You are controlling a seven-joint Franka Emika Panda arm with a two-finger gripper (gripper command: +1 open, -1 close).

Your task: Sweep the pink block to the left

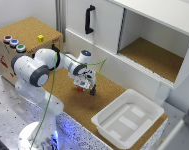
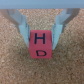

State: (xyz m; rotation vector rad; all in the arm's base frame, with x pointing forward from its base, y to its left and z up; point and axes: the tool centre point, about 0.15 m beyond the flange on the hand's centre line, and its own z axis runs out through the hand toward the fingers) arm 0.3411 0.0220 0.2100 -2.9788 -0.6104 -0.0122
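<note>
Pink block (image 2: 40, 44): cube with black letters on two faces, an "H" on one. It sits on the cork surface (image 1: 74, 107) in the middle of the bench. In the exterior view I see only a small reddish spot (image 1: 80, 89) under the arm's hand.

Gripper (image 2: 41, 31): I read it as part open, the two grey fingers (image 2: 21, 26) standing either side of the block. From the wrist view they look to be touching or just beside its side faces; the picture is too soft for me to say whether they press on it.

Arm (image 1: 36, 70): white Franka, base at the near left of the exterior view, reaching right over the cork with the hand pointed down.

Dark block (image 1: 93, 92): small, on the cork just right of the gripper in the exterior view.

White bin (image 1: 111, 131): rectangular tray at the near right, well apart from the block.

Cabinet (image 1: 101, 25): white, along the far side, with a black handle (image 1: 88, 19) on its door and an open cork-floored compartment (image 1: 154, 57) at far right.

Cork-topped box (image 1: 25, 31): far left, carrying a yellow cube (image 1: 40, 38) and three round buttons (image 1: 14, 43) along its near edge.
</note>
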